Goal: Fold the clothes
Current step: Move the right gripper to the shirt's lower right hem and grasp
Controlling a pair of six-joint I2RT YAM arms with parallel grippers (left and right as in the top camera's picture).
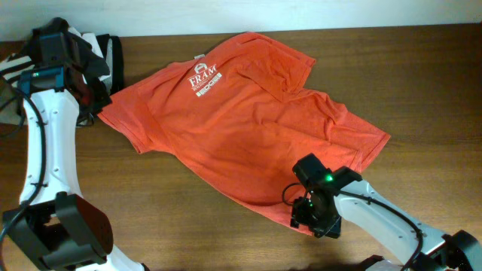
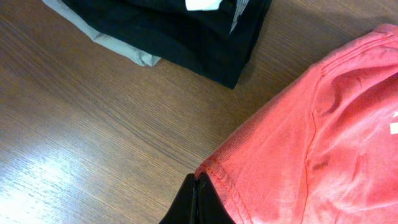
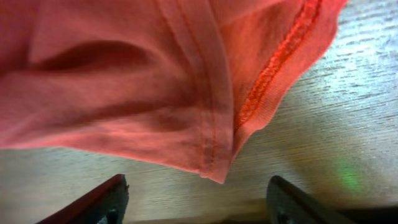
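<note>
The red-orange T-shirt (image 1: 248, 128) lies spread on the wooden table, its white lettering (image 1: 204, 78) facing up near the far left. My left gripper (image 1: 96, 98) is at the shirt's left sleeve. In the left wrist view its fingers (image 2: 196, 188) are pressed shut, with the corner of the sleeve hem (image 2: 214, 171) pinched at their tips. My right gripper (image 1: 307, 218) is at the near hem. In the right wrist view its fingers (image 3: 199, 202) are wide open, and the hem corner (image 3: 214, 165) hangs just beyond them, not touching either finger.
A stack of folded garments (image 1: 105, 54) lies at the far left next to the left sleeve. In the left wrist view it shows a black piece (image 2: 186, 37) on a grey one (image 2: 118, 45). The table's front edge is close behind my right gripper.
</note>
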